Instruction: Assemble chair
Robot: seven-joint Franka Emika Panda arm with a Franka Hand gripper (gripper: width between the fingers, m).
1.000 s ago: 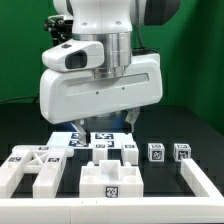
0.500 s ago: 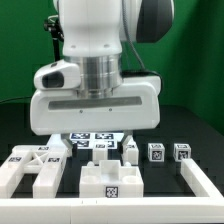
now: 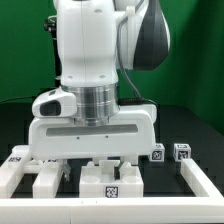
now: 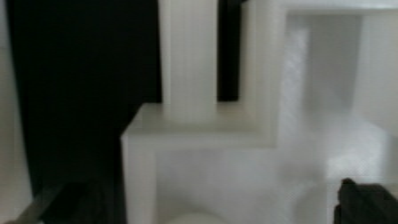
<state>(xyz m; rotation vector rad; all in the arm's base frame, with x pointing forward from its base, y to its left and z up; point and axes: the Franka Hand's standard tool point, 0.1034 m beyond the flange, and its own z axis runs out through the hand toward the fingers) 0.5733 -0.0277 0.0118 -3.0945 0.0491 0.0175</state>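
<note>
Chair piece (image 4: 205, 160) between jaws: white plastic, smooth, matt. Tag markers (image 3: 112, 192): flat black-and-white print. Robot arm (image 3: 95, 60) shell above jaws: glossy white plastic. Worktop (image 3: 205, 135): black, matt. Jaws: dark, dull.

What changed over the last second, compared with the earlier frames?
The gripper came down, squaring up from a tilt, and the arm now hides the tagged parts mid-table. Jaws stayed open; nothing gripped or released. The front block, the small cubes and the left pieces have not moved.

White blocks (image 3: 110, 182) crowd the table's (image 3: 166, 178) near edge, just inside the rail (image 3: 205, 186). Toward the exterior view's right, bare table lies below two small blocks (image 3: 157, 152).
</note>
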